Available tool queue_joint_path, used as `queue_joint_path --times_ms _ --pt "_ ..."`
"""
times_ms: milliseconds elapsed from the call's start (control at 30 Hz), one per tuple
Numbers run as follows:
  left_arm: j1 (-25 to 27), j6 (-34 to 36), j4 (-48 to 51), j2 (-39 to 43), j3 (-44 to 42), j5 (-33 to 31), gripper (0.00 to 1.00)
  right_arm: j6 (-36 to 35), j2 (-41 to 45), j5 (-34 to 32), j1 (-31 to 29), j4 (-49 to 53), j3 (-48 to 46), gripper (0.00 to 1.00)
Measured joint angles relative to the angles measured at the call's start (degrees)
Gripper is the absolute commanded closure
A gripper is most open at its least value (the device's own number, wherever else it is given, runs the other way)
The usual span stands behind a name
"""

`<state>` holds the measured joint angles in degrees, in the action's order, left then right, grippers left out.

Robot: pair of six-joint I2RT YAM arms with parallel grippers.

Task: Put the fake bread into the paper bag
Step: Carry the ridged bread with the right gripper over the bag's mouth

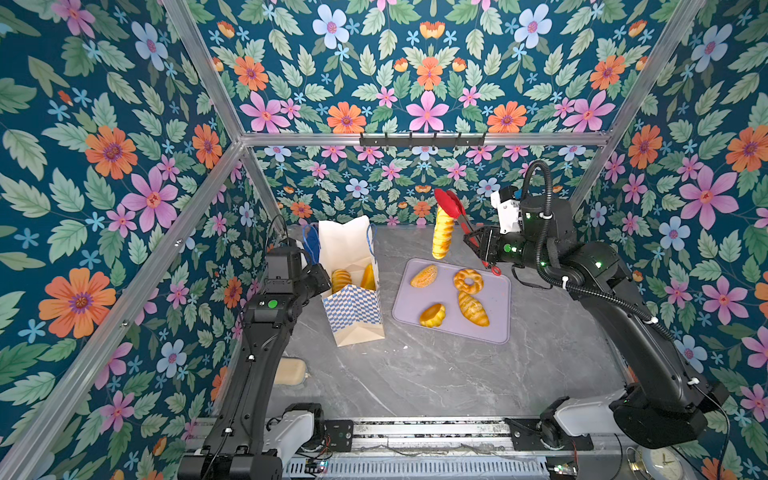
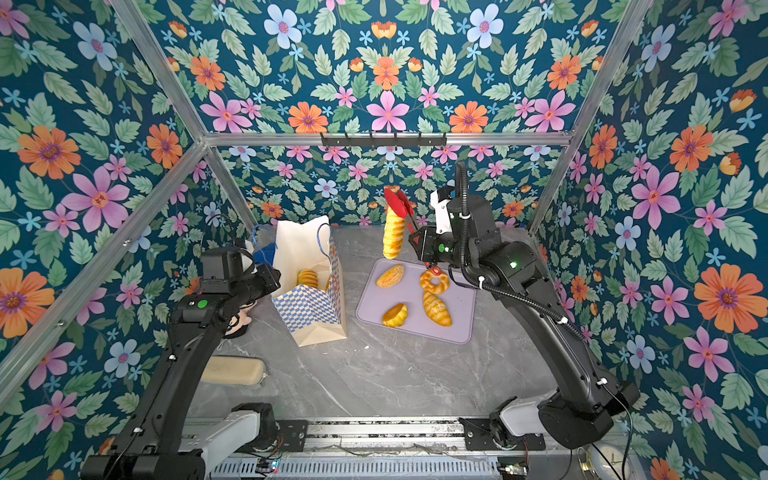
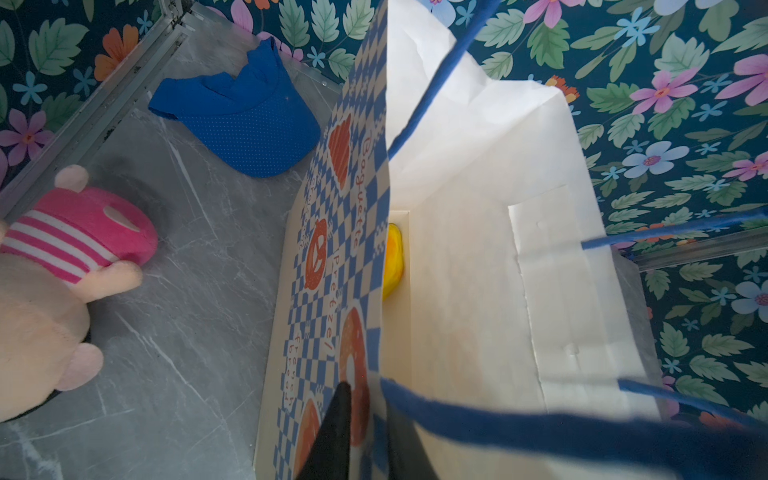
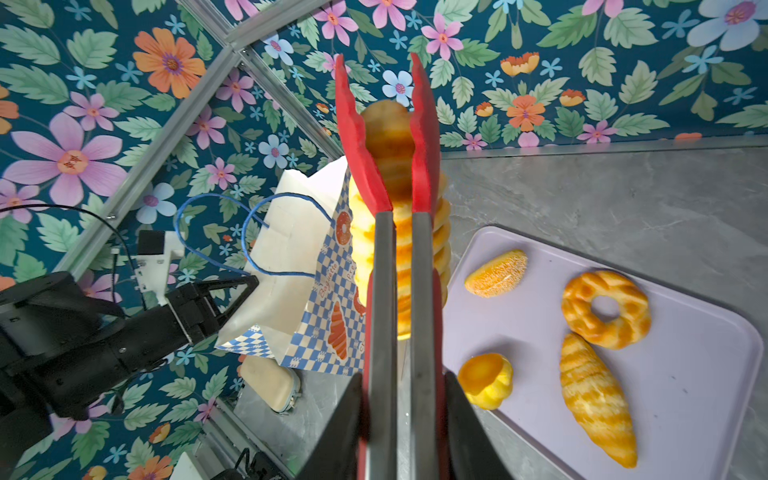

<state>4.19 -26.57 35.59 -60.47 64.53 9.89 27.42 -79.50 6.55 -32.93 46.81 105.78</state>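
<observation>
The paper bag stands open left of centre with two pieces of fake bread inside. My left gripper is shut on the bag's left wall. My right gripper is shut on red-tipped tongs. The tongs clamp a long twisted roll, hanging in the air between the bag and the tray. On the lilac tray lie an oval bun, a ring doughnut, a croissant and a small fluted bun.
Left of the bag lie a pink-striped plush doll and a blue visor cap. A beige case lies by the left arm. A black hook rail runs along the back frame. Floral walls close in three sides.
</observation>
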Motion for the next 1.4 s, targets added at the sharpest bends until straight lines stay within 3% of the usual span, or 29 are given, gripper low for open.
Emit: queue_joint_path --times_ms 533,1133,1400 --pt "0.00 -0.02 -0.02 -0.02 0.00 0.50 0.83 6.34 -9.29 12.85 -0.92 -9.38 9.14 0.75" --pt "0.00 -0.04 -0.17 0.66 -0.24 0.50 0.83 7.04 -29.73 15.91 -8.96 -7.72 34.40 0.75" --pt "0.00 -0.04 -0.24 0.87 -0.68 0.50 0.83 6.34 -35.82 15.69 -10.54 -2.97 40.48 0.75"
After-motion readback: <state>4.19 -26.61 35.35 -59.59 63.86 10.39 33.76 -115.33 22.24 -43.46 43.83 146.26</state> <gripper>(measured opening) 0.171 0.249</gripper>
